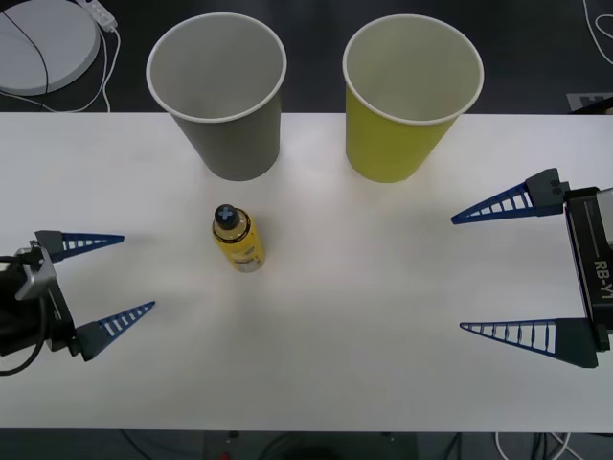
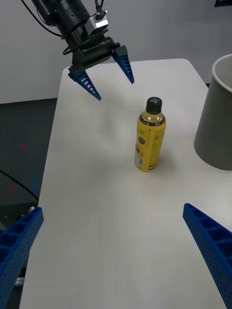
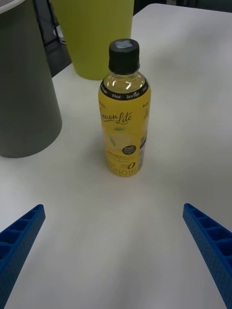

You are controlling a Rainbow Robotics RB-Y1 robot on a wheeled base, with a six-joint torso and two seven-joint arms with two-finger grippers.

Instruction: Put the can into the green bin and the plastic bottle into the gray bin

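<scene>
The plastic bottle (image 1: pixel 238 240) (image 2: pixel 151 135) (image 3: pixel 123 116), yellow with a dark cap, stands upright on the white table just in front of the gray bin (image 1: pixel 225 105) (image 2: pixel 220 120) (image 3: pixel 24 87). The green bin (image 1: pixel 402 115) (image 3: pixel 92 34) stands upright to the gray bin's right. My left gripper (image 1: pixel 138 273) (image 2: pixel 115 90) (image 3: pixel 113 207) is open at the table's left, pointing at the bottle from a short way off. At the table's right, my right gripper (image 1: pixel 458 274) (image 2: pixel 112 208) is open and holds nothing. The can is out of view.
Apart from the bottle, the white table (image 1: pixel 364 364) is bare between the grippers and toward its front edge. Beyond the back left corner, a round white disc (image 1: pixel 43 43) with a cable lies on the dark floor.
</scene>
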